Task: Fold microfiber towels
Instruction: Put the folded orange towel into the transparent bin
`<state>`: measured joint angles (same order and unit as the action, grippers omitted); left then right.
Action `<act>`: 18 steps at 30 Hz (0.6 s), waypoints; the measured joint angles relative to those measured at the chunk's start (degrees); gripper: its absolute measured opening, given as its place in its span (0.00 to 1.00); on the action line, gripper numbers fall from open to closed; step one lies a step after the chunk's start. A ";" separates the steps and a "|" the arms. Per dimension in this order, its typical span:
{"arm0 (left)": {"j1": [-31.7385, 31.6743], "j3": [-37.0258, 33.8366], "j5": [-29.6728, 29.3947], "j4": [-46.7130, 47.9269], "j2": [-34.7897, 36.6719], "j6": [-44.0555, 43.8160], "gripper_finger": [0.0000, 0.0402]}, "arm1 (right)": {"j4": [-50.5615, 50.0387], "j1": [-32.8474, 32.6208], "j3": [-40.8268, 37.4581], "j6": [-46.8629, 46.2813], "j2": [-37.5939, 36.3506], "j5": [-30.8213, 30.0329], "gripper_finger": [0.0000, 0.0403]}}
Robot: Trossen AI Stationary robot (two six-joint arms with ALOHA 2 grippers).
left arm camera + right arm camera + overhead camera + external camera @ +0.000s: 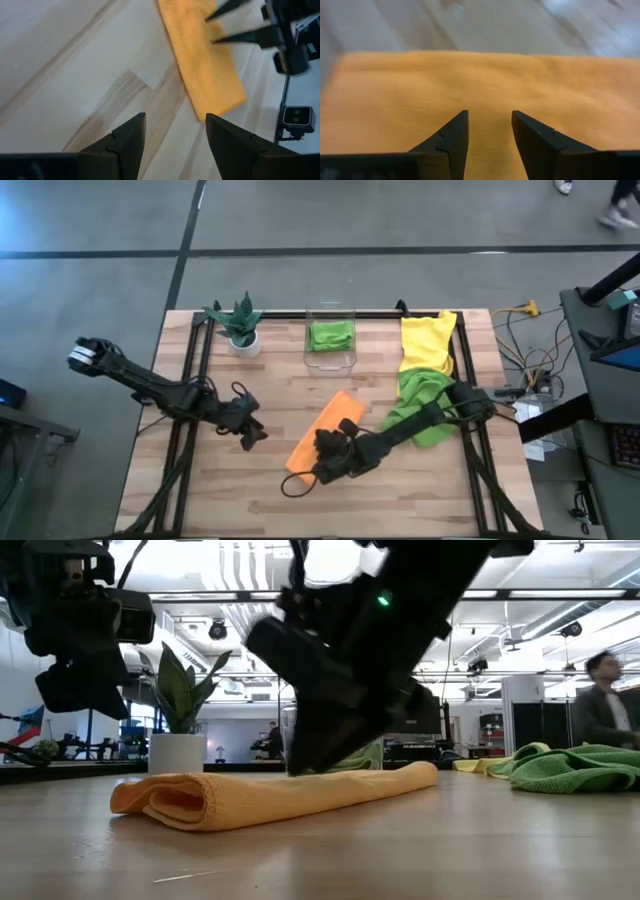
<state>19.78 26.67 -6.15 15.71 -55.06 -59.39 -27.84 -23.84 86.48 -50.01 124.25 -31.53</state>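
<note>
An orange towel [330, 420] lies folded into a long strip on the table, its looped fold [165, 802] showing in the low view. My right gripper [489, 114] stands open right over the strip's middle [322, 445]. My left gripper [175, 117] hangs open above bare wood to the strip's left [255, 435], touching nothing. A crumpled green towel [425, 405] and a yellow towel [428, 340] lie at the right. A folded green towel [332, 335] sits in the clear bin [352, 358]. My right gripper points slanting down at the top layer of the orange towel [485, 80], with its open fingers [220, 37] apart over the cloth. Whether the tips touch the towel I cannot tell. The towel lies flat on the table.
A small potted plant [242, 328] stands at the far left beside the bin. Cables [525, 375] run along the table's right edge. Bare wood [220, 490] spreads across the near left. A person [600, 705] shows in the room beyond.
</note>
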 joint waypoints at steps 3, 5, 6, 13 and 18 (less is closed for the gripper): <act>0.11 0.07 0.00 -0.73 -0.60 0.21 0.48 | 0.26 0.09 0.56 -0.50 0.07 0.04 0.33; 0.38 -0.08 0.06 -0.24 -0.90 0.19 0.48 | -0.28 0.25 0.37 -1.47 -0.02 -0.01 0.31; 0.43 -0.02 0.34 -0.96 -1.21 0.21 0.48 | -0.75 0.34 0.06 -1.82 -0.10 -0.01 0.31; 1.25 -0.04 1.04 -2.03 -1.56 0.30 0.48 | 1.96 1.37 -3.80 -3.56 -0.87 4.23 0.33; 1.95 -0.02 1.22 -2.91 -1.55 0.30 0.48 | 15.80 1.78 -9.98 -0.24 -4.39 7.42 0.37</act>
<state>21.72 26.65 -4.92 12.80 -56.61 -59.09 -12.04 -22.07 76.51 -50.25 119.86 -24.10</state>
